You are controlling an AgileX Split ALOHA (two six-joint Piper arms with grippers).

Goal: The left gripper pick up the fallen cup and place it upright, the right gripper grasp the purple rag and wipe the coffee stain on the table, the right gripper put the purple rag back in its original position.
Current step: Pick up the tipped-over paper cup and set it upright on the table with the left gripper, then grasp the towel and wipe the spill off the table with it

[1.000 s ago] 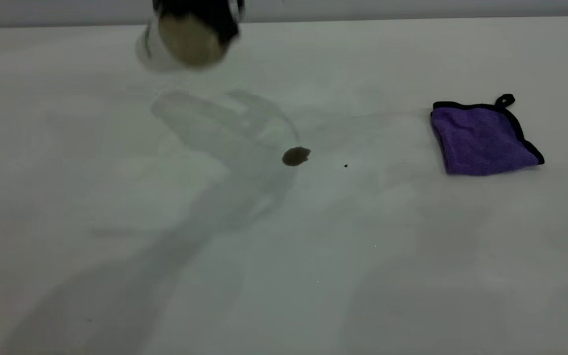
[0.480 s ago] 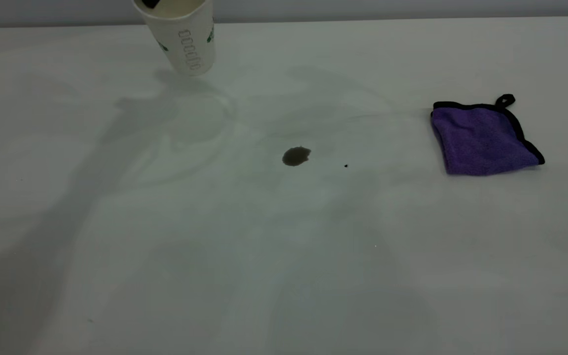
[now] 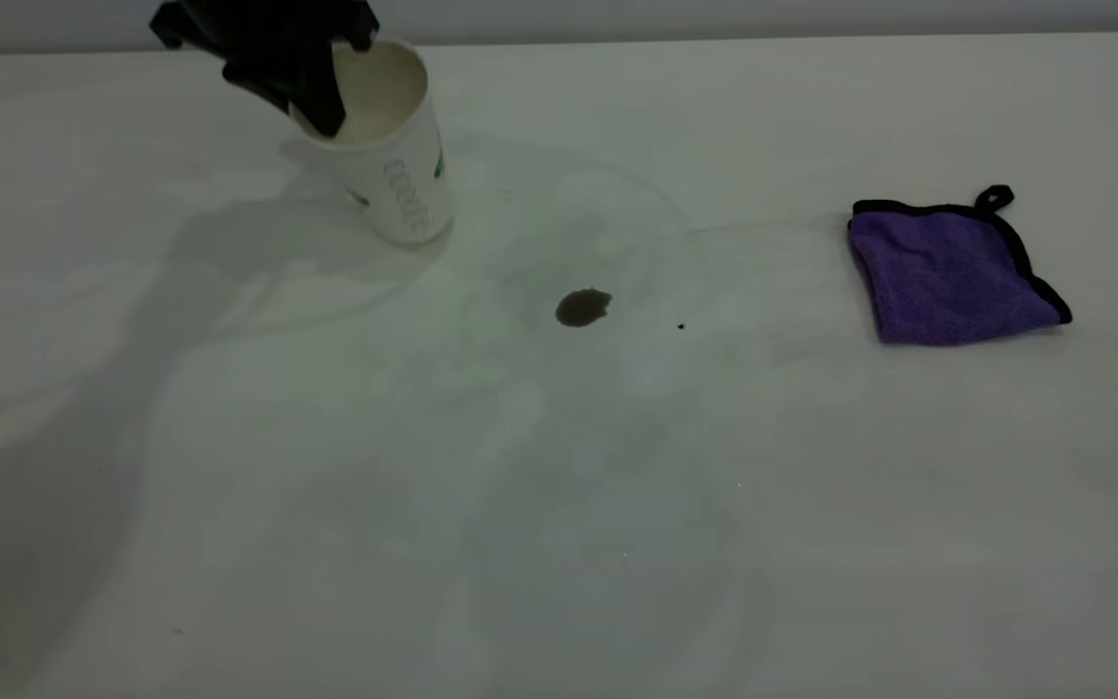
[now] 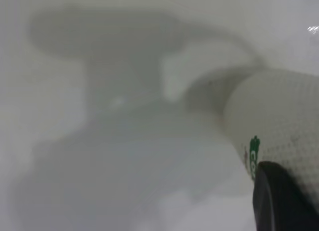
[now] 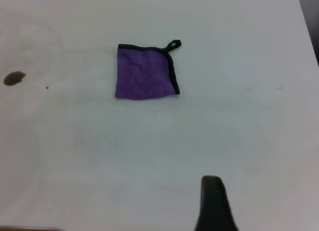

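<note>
My left gripper (image 3: 312,92) is at the far left of the table (image 3: 559,544), shut on the rim of the cup (image 3: 399,170), with one finger inside the cream mouth. The cup is mouth up and leans a little, with its base at the table surface; I cannot tell if it touches. In the left wrist view a black finger (image 4: 279,203) presses the cup's ribbed wall (image 4: 279,116). The coffee stain (image 3: 582,307) lies right of the cup, apart from it. The purple rag (image 3: 952,277) lies flat at the right and also shows in the right wrist view (image 5: 144,71). My right gripper (image 5: 214,206) hangs above the table, well short of the rag.
A tiny black speck (image 3: 680,326) lies just right of the stain. The table's far edge meets a grey wall behind the cup. The right wrist view shows the table's edge (image 5: 308,36) beyond the rag, and the stain (image 5: 14,78).
The left gripper has turned the cup mouth up and brought it down from high at the back to the table surface, nearer the stain. The rag and stain have not moved.
</note>
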